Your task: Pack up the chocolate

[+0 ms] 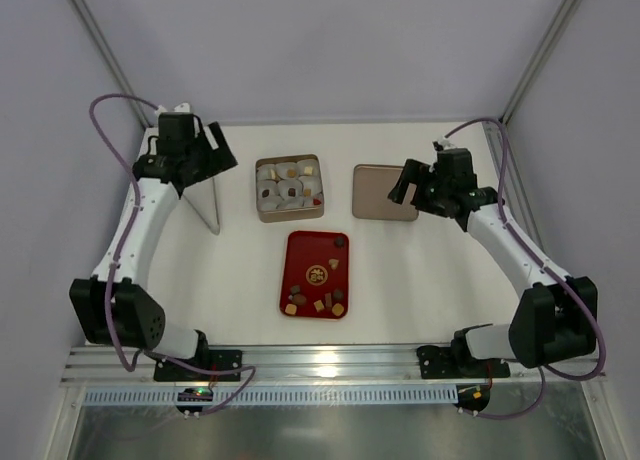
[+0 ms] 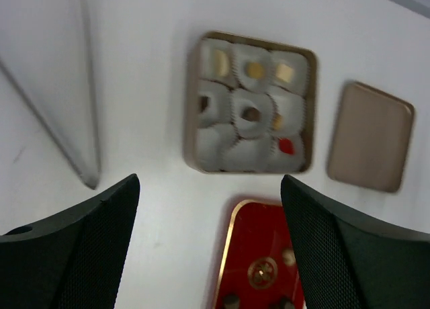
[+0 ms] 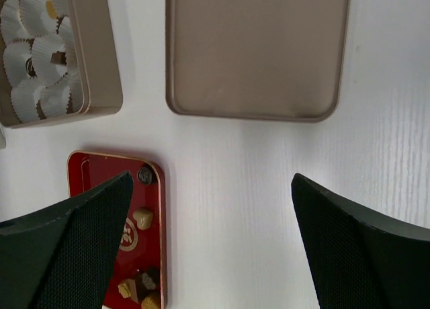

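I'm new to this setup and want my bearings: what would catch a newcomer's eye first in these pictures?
The red tray in the middle of the white table stands out most, with small brown and tan chocolates scattered on it. Just behind it sits an open golden tin lined with whitish paper cups, its lid lying flat to the right.

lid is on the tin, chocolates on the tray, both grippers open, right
No. The lid lies flat on the table beside the tin, apart, as the top view shows. Chocolates are on the tray; left gripper and right gripper are open.
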Available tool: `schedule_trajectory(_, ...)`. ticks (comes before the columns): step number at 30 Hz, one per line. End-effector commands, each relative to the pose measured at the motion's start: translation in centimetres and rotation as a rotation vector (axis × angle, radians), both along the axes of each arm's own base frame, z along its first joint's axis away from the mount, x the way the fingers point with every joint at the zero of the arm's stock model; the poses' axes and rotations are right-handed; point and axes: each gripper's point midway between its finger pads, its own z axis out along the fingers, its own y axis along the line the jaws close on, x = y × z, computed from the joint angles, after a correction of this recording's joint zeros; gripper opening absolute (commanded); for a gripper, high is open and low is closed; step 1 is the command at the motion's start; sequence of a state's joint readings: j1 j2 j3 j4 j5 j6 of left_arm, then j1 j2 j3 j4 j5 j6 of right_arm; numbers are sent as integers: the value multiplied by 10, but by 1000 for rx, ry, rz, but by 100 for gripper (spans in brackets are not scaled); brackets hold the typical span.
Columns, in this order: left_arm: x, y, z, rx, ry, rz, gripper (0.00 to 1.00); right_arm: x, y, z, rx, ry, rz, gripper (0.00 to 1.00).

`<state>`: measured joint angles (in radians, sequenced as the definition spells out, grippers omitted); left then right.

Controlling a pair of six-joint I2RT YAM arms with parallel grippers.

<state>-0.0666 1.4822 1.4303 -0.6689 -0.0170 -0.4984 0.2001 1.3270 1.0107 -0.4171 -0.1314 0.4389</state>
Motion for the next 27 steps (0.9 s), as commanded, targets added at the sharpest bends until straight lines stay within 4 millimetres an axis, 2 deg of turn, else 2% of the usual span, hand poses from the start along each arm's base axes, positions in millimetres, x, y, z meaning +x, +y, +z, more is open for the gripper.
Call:
schedule_trajectory(1, -29, -81, 24, -69, -48, -231, 83, 20, -20, 3, -77, 0, -74, 100)
schedule_trajectory(2, -37, -93, 32, -82, -64, -260, 83, 29, -28, 6, -75, -6, -95, 99)
schedule_trajectory(3, -51, -120, 34, -110, -63, -342, 83, 33, -31, 3, -74, 7, -102, 97)
schedule_trajectory(4, -54, -132, 39, -126, -84, -375, 83, 38, -35, -7, -75, 36, -110, 96)
schedule_trajectory(6, -59, -150, 42, -156, -86, -416, 83, 52, -49, -11, -71, 49, -143, 94)
schedule_trajectory(7, -64, -168, 46, -183, -95, -472, 82, 56, -53, -28, -73, 97, -149, 93)
schedule_trajectory(8, -61, -179, 45, -192, -87, -499, 82, 64, -56, -27, -75, 98, -148, 91)
schedule_trajectory(9, -61, -186, 45, -194, -85, -519, 82, 68, -64, -33, -79, 119, -163, 89)
schedule_trajectory(11, -63, -211, 41, -213, -70, -594, 81, 79, -67, -52, -74, 167, -162, 83)
schedule_trajectory(12, -56, -221, 34, -211, -50, -618, 80, 84, -70, -58, -65, 177, -164, 81)
schedule_trajectory(13, -56, -230, 31, -219, -36, -641, 80, 91, -65, -57, -42, 172, -150, 76)
schedule_trajectory(14, -56, -240, 28, -226, -30, -662, 80, 94, -64, -72, -41, 206, -140, 74)
schedule_trajectory(15, -50, -249, 19, -236, -7, -672, 79, 97, -62, -77, -34, 220, -137, 73)
schedule_trajectory(19, -45, -275, 2, -269, 39, -723, 79, 111, -59, -86, -16, 233, -137, 64)
schedule_trajectory(21, -42, -284, -5, -282, 46, -731, 78, 113, -60, -93, -21, 248, -138, 63)
schedule_trajectory(25, -29, -305, -29, -315, 94, -733, 78, 118, -57, -100, -8, 260, -139, 58)
schedule_trajectory(27, -26, -313, -36, -322, 108, -738, 76, 118, -57, -110, -8, 289, -139, 53)
